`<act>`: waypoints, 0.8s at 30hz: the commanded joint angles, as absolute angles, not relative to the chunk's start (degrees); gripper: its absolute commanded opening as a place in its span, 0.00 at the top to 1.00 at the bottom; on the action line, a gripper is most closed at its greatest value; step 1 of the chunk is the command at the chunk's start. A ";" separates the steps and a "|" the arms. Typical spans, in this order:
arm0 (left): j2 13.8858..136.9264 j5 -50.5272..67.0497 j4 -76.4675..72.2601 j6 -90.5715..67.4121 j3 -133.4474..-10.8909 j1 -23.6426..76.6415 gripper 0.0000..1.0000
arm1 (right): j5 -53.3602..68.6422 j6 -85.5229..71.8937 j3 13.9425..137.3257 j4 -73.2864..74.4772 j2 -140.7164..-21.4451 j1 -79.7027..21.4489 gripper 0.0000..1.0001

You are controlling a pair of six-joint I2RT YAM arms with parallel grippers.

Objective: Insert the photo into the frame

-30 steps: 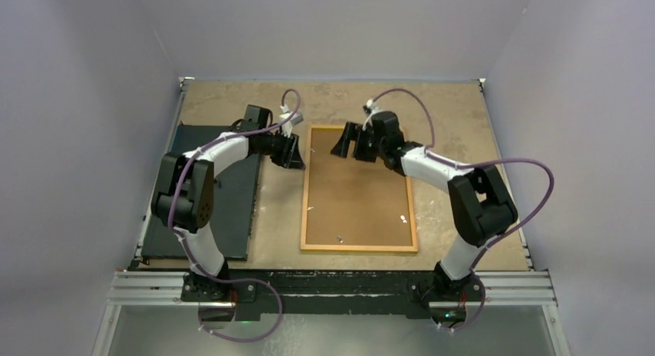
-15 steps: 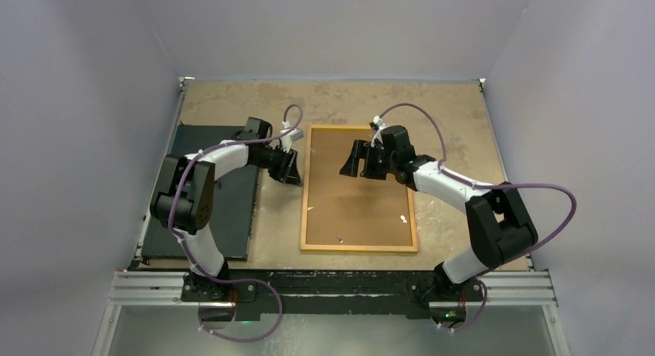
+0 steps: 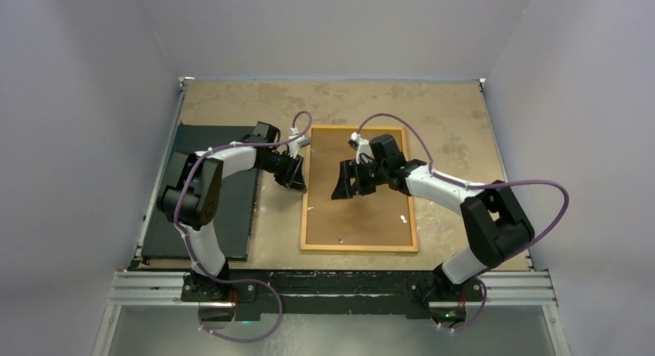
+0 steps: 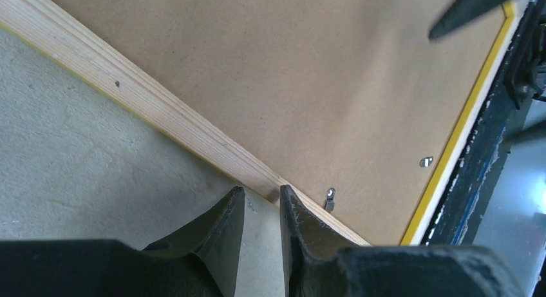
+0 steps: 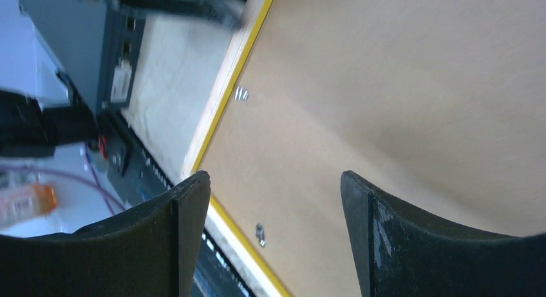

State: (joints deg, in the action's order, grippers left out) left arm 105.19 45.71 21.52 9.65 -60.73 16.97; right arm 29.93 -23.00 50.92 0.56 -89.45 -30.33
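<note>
Left end effector [image 4: 261, 197], nearly closed on nothing, sits at the left edge of the frame [image 3: 359, 248]. Right end effector [image 5: 273, 181] hangs spread over its backing board [image 3: 371, 217]. Photo unseen. This looks like the opening step, and next that board needs prying up.

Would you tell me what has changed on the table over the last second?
Both grippers moved toward the near edge. The left gripper slid along the outside of the left rail of the frame. The right gripper, jaws wide, travelled above the brown backing board. Neither took hold of anything. The frame, its backing board and the black board stayed put.
</note>
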 commanded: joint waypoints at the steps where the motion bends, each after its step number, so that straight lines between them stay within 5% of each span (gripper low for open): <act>1: 106.66 44.12 18.51 9.78 -60.69 17.51 0.76 | 33.71 -20.99 47.40 4.52 -86.18 -35.27 0.24; 24: 107.62 41.40 16.85 8.02 -60.91 17.49 0.83 | 37.89 -23.50 39.58 -3.20 -88.40 -43.35 0.30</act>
State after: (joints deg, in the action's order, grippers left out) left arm 106.39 44.53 20.36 7.42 -60.73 17.30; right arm 36.64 -24.23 39.83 -2.74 -87.74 -42.19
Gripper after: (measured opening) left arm 0.176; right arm 0.711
